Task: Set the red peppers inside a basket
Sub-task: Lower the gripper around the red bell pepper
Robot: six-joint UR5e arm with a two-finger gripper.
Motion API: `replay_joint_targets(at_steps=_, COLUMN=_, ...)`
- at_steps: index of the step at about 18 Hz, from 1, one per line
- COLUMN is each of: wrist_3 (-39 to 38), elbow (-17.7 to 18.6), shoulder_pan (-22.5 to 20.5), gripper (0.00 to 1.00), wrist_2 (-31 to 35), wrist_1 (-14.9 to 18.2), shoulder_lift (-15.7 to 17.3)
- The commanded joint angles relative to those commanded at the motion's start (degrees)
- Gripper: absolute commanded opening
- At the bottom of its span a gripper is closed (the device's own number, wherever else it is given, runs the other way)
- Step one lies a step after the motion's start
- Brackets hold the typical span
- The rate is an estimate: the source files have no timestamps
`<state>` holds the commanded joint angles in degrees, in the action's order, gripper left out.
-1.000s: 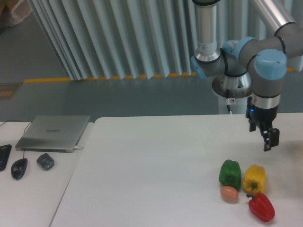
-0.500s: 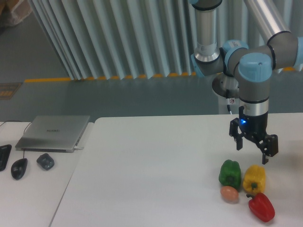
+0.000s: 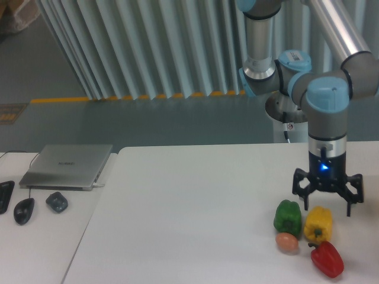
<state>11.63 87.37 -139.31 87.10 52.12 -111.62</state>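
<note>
One red pepper (image 3: 327,259) lies nearest on the counter (image 3: 189,213), just right of the orange-brown ball (image 3: 286,242); behind them sit the green pepper (image 3: 288,217) and yellow pepper (image 3: 318,223). Above the yellow pepper my tool (image 3: 327,205) hangs, spread wide.

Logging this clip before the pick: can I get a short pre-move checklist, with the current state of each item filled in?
1. Hand open: ok, fingers spread wide.
2. Hand empty: ok, nothing between the fingers.
3. Hand over the red pepper: not ok, it hangs above the yellow pepper; the red one lies nearer the camera.
4. Red pepper free to grasp: cannot tell, it sits close to the yellow pepper and the small orange-brown ball; contact unclear.
5. Basket located: not ok, none is visible.
6. Green pepper out of the way: ok, beyond the ball, apart from the red pepper.
</note>
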Motion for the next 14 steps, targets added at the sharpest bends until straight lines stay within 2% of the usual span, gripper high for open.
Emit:
replay_joint_targets(at_steps=2, wrist_3=-3.6, elbow=-0.2, shoulder_pan=0.0, gripper=1.00, wrist_2=-0.2, wrist_1=-0.4, shoulder_lift=-0.8)
replay_joint_targets(at_steps=9, wrist_3=-3.6, elbow=-0.9, shoulder_pan=1.1, gripper=1.00, wrist_2=-0.5, wrist_1=-0.2, shoulder_lift=-3.0)
replay_joint_targets(at_steps=14, wrist_3=-4.4, elbow=-2.3, shoulder_pan=3.5, gripper=1.00, wrist_2=-0.5, wrist_1=-0.2, shoulder_lift=-6.1)
